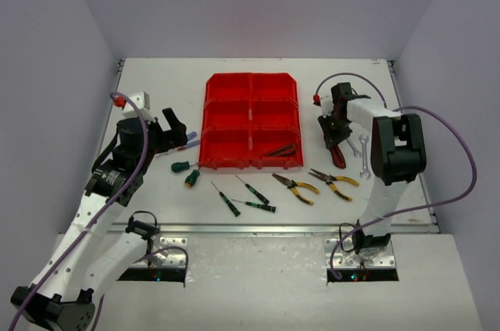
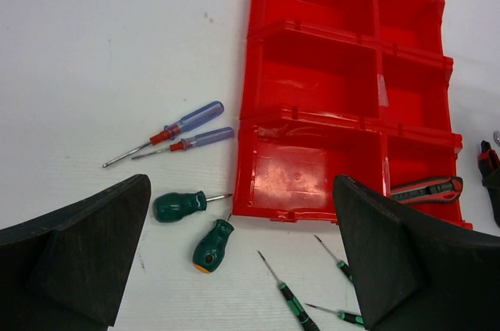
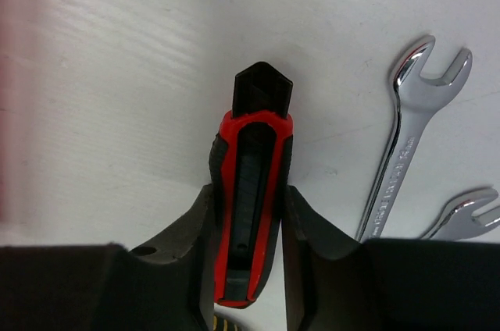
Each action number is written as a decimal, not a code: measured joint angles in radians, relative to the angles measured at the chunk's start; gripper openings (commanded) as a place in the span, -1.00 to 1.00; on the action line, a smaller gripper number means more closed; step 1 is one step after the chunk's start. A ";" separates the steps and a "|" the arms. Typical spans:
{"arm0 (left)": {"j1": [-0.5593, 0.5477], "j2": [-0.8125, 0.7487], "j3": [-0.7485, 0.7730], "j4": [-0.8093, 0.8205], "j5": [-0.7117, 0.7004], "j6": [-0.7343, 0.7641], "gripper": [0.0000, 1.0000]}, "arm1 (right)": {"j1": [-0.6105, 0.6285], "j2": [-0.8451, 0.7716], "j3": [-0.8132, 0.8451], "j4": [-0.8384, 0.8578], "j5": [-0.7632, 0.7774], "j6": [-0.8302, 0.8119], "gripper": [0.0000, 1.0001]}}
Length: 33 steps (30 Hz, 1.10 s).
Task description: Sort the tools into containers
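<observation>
The white worktop is boxed by pale grey panels on three sides. The red bin block stands toward twelve o'clock, with a red-and-black handled piece in its five o'clock compartment. At three o'clock my right tool is clamped on another red-and-black handle beside two silver wrenches, while at nine o'clock my left tool gapes wide and empty near the blue screwdrivers.

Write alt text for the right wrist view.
The right gripper clamps a red and black utility knife between its two dark fingers, the knife's black tip pointing away from the camera above a white table. At the right of the picture a silver wrench lies on the table, with part of a second wrench beside it.
</observation>
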 measured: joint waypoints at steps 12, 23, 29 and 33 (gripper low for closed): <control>0.000 -0.007 -0.001 0.003 0.002 0.000 1.00 | 0.314 -0.428 0.014 0.137 -0.158 -0.278 -1.00; 0.000 -0.011 -0.001 0.005 0.000 0.000 1.00 | 0.407 -0.179 0.111 -0.026 -0.222 -0.455 -0.88; 0.000 -0.016 -0.001 0.005 -0.007 0.000 1.00 | 0.423 -0.180 0.160 -0.038 -0.241 -0.470 -0.56; 0.000 -0.015 -0.001 0.005 -0.008 0.000 1.00 | 0.424 -0.178 0.160 -0.063 -0.246 -0.469 0.01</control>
